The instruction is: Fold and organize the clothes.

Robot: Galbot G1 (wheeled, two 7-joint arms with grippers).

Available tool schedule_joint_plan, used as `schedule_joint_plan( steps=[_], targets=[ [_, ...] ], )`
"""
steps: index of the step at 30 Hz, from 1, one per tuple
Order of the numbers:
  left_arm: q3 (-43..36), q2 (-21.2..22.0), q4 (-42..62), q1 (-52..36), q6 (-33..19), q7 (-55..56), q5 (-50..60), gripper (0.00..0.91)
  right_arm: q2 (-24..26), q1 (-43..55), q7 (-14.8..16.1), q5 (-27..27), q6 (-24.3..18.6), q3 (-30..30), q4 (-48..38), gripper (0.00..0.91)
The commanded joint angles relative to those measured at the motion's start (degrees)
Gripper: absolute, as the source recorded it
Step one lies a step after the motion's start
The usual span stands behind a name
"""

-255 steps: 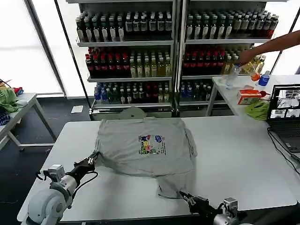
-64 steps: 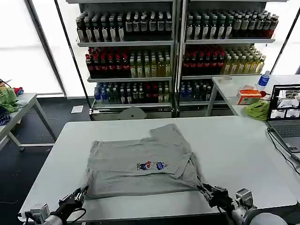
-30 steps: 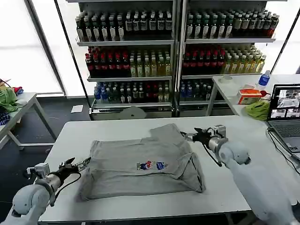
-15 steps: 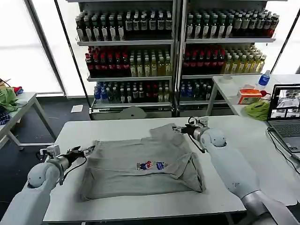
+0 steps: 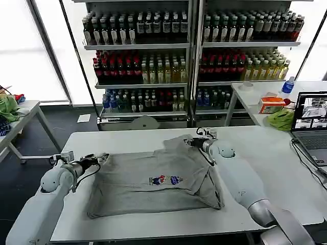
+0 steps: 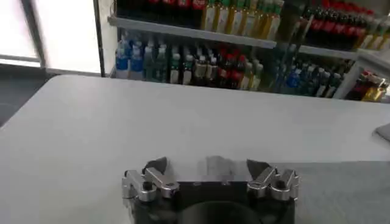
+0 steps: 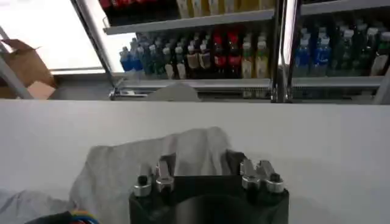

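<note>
With my left gripper (image 5: 100,157) spread wide and right gripper (image 5: 190,142) closed at the half-folded light grey cotton shirt's (image 5: 153,181) edges, a shallow pinch could snag one layer.

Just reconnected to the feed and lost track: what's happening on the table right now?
The robot is partway through folding a light grey T-shirt with a small colourful chest print, lying on the white table. The shirt's lower part is already folded up. The left tool sits open at the shirt's far left corner, and the right tool sits closed on the bunched sleeve at the far right. Only the right tool has hold of the fabric yet.
</note>
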State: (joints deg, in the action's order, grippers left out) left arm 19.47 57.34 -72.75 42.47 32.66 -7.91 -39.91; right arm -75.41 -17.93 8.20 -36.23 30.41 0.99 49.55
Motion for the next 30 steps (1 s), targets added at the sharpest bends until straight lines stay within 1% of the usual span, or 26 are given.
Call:
schedule_joint_plan(
  steps=[1,14,18,20,21,24,25,26,27,29,30],
  targets=[
    [-1.5,0.1,2.6,-2.2,0.1,-0.1,0.1,0.907,-2.0,0.8,0.3,0.5,-0.3,0.2,-3.6,0.0],
    [-3.7,0.9,4.7,-3.4,-0.1,-0.9,0.5,0.907,-0.7,-0.6,0.3,-1.3,-0.2,0.4,1.5,0.0],
    [-3.7,-0.2,2.9,-1.8,0.3,-1.1,0.4,0.907,-0.5,-0.4,0.2,-1.4,-0.2,0.4,1.4,0.0],
    [-3.6,-1.0,1.3,-0.4,0.4,-1.2,0.4,0.856,-0.5,-0.3,0.3,-1.4,-0.2,0.5,1.2,0.0],
    [-3.5,-1.2,0.7,0.4,0.4,-1.2,0.4,0.846,-0.5,-0.3,0.3,-1.4,-0.3,0.5,1.1,0.0],
    [-2.9,-1.2,-0.8,2.2,0.4,-1.1,0.5,0.685,-0.4,-0.3,0.4,-1.3,-0.4,0.6,1.0,0.0],
    [-2.7,-1.2,-1.1,2.8,0.4,-1.1,0.5,0.675,-0.4,-0.2,0.4,-1.3,-0.5,0.6,1.0,0.0],
    [-2.2,-1.1,-2.4,3.5,0.4,-1.1,0.5,0.584,-0.4,-0.1,0.5,-1.3,-0.5,0.6,0.9,0.0],
    [-2.0,-1.1,-2.5,4.4,0.4,-1.1,0.5,0.534,-0.4,-0.1,0.5,-1.4,-0.5,0.6,0.8,0.0],
    [-1.9,-1.1,-4.0,5.3,0.4,-1.1,0.6,0.252,-0.4,-0.1,0.5,-1.3,-0.5,0.7,0.9,0.0],
    [-1.9,-1.0,-4.2,5.6,0.4,-1.1,0.7,0.202,-0.4,-0.2,0.5,-1.3,-0.5,0.6,1.1,0.0]
  ],
)
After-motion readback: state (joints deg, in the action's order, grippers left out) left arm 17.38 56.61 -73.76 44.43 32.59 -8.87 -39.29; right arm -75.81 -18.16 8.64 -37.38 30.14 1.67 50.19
